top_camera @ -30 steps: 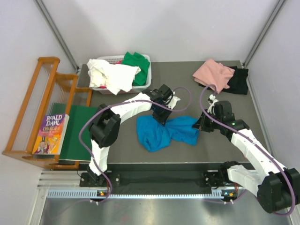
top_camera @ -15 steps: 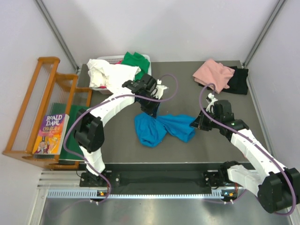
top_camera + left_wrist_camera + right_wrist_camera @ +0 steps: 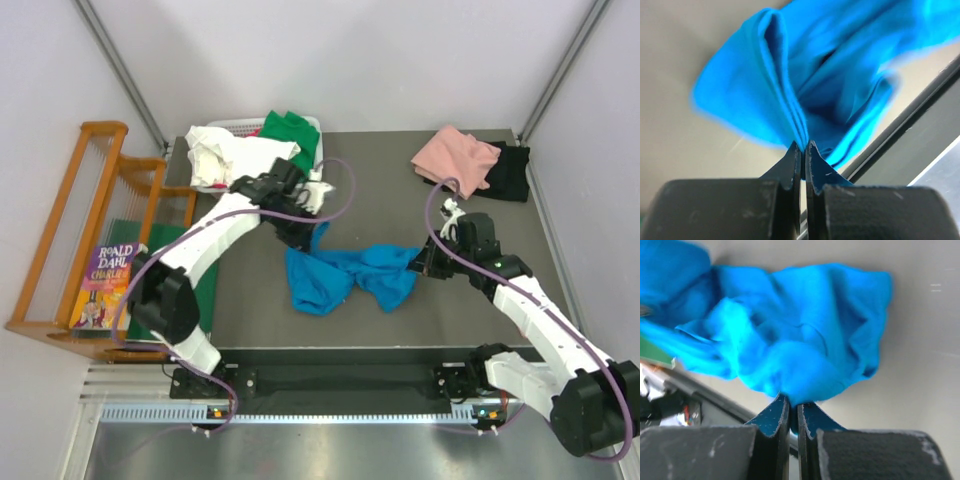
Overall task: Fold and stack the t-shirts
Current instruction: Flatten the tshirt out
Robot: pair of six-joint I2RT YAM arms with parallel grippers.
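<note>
A bright blue t-shirt (image 3: 345,274) lies crumpled on the grey table, stretched between my two grippers. My left gripper (image 3: 305,238) is shut on its left upper edge; the left wrist view shows the gripper (image 3: 803,146) pinching folded blue cloth (image 3: 805,85). My right gripper (image 3: 426,266) is shut on its right edge; the right wrist view shows the gripper (image 3: 793,401) clamping the blue cloth (image 3: 795,335). A pink t-shirt (image 3: 456,158) lies on a black one (image 3: 510,170) at the back right. White (image 3: 235,160) and green (image 3: 290,130) t-shirts fill a basket.
The white basket (image 3: 235,125) stands at the back left. A wooden rack (image 3: 80,230) stands left of the table with a book (image 3: 105,285) and a dark green board (image 3: 155,280). The table's front edge (image 3: 340,350) runs just below the blue shirt.
My left gripper has pulled its edge of the blue t-shirt left and back, towards the basket. The shirt has stretched out wider between the grippers. The right gripper has barely moved.
</note>
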